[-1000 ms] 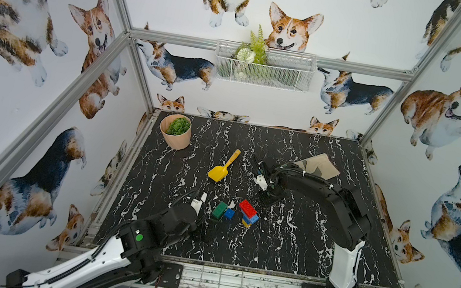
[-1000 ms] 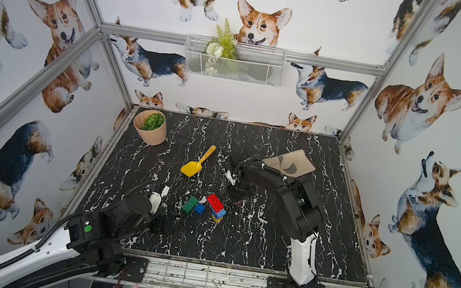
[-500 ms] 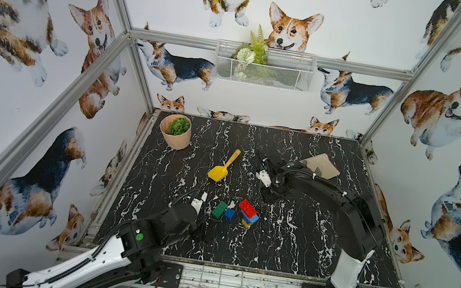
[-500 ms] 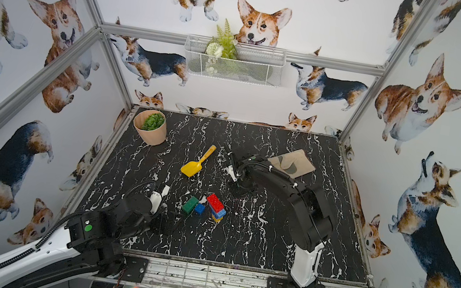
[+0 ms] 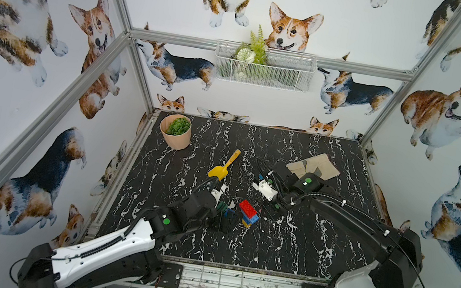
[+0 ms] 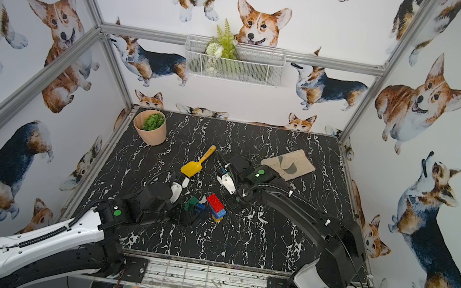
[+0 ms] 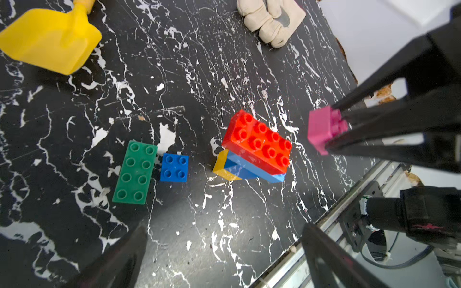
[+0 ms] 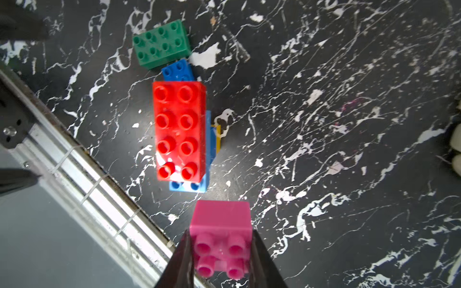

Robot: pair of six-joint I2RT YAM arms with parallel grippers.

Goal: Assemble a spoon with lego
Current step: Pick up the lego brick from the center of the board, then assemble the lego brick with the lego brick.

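The spoon stands as a small stack [image 5: 247,213] [image 6: 216,208] in the middle of the table. A red brick [image 7: 258,142] [image 8: 179,129] lies on top of light blue, dark blue and yellow bricks. Beside the stack, loose lego lies flat: a green brick [image 7: 134,172] [image 8: 161,43] and a small dark blue brick [image 7: 174,167] [image 8: 177,71]. My right gripper [image 8: 220,232] [image 5: 262,212] is shut on a pink brick [image 8: 220,219] [image 7: 320,131], held above the table next to the stack. My left gripper [image 7: 224,232] [image 5: 222,221] is open and empty, near the green and blue bricks.
A yellow toy shovel [image 5: 223,167] [image 7: 50,37] lies behind the bricks. A beige glove [image 5: 313,167] [image 7: 272,20] lies at the back right and a plant pot [image 5: 177,130] at the back left. The metal front rail [image 8: 82,174] runs along the table's near edge.
The right arm's elbow has swung out to the right and its wrist has shifted slightly toward the stack. The left arm has moved further in toward the bricks.
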